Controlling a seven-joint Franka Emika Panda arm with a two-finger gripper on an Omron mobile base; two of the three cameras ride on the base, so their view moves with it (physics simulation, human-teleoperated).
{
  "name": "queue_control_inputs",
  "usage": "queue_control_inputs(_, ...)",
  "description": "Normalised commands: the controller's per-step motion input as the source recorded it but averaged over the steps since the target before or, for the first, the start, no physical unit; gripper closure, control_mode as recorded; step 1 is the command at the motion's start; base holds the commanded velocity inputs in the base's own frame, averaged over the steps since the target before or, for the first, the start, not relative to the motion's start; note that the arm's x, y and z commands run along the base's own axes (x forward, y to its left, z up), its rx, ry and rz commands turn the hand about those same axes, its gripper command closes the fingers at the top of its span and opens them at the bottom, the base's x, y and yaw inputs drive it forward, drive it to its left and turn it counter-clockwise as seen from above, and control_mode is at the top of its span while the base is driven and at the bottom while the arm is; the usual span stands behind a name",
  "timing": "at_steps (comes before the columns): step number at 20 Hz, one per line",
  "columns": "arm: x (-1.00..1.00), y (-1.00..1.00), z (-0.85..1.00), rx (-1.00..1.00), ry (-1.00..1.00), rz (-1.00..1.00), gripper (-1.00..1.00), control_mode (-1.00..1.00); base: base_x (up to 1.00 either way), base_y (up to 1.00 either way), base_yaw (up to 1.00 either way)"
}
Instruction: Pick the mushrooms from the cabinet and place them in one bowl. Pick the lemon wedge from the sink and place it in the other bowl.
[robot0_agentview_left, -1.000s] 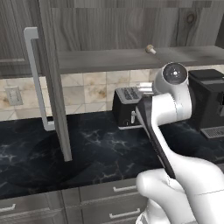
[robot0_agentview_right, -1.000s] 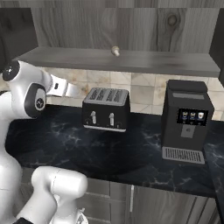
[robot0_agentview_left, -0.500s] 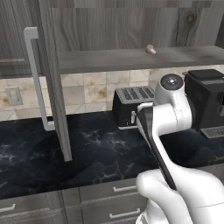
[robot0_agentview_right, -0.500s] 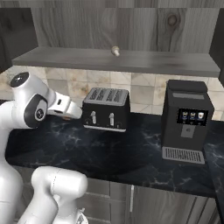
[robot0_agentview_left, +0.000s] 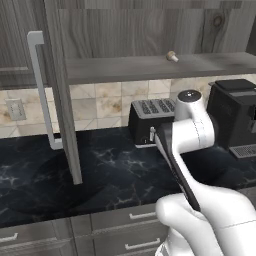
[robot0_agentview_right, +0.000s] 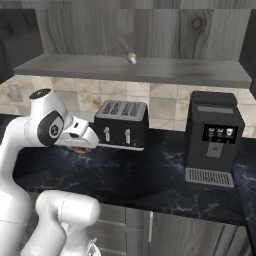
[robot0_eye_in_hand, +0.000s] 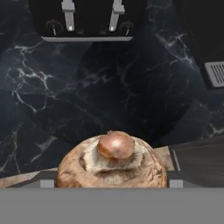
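The gripper is clamped on a brown mushroom (its jaws wide around the cap, pale stem facing the hand camera), holding it above the black marbled counter in front of the black toaster. The second mushroom lies on the shelf of the grey wood-grain cabinet, whose door with its pale bar handle stands swung open to the left. A black coffee machine stands on the counter to the right of the toaster.
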Motion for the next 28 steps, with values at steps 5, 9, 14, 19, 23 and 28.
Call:
queue_control_inputs(5,0.0,0.0,0.0,0.0,0.0,0.0,1.0,-1.0,0.0,0.0,0.0)
queue_control_inputs(9,0.0,0.0,0.0,0.0,0.0,0.0,1.0,-1.0,0.0,0.0,0.0)
queue_control_inputs(14,-0.01,-0.01,0.0,0.0,0.0,0.0,1.0,1.0,-0.08,-0.08,-0.01)
queue_control_inputs(19,0.0,0.0,0.0,0.0,0.0,0.0,1.0,1.0,-0.47,-0.21,-0.02)
queue_control_inputs(23,0.0,0.0,0.0,0.0,0.0,0.0,1.0,1.0,-0.71,-0.13,-0.05)
queue_control_inputs(28,0.0,0.0,0.0,0.0,0.0,0.0,1.0,1.0,-0.64,-0.03,-0.05)
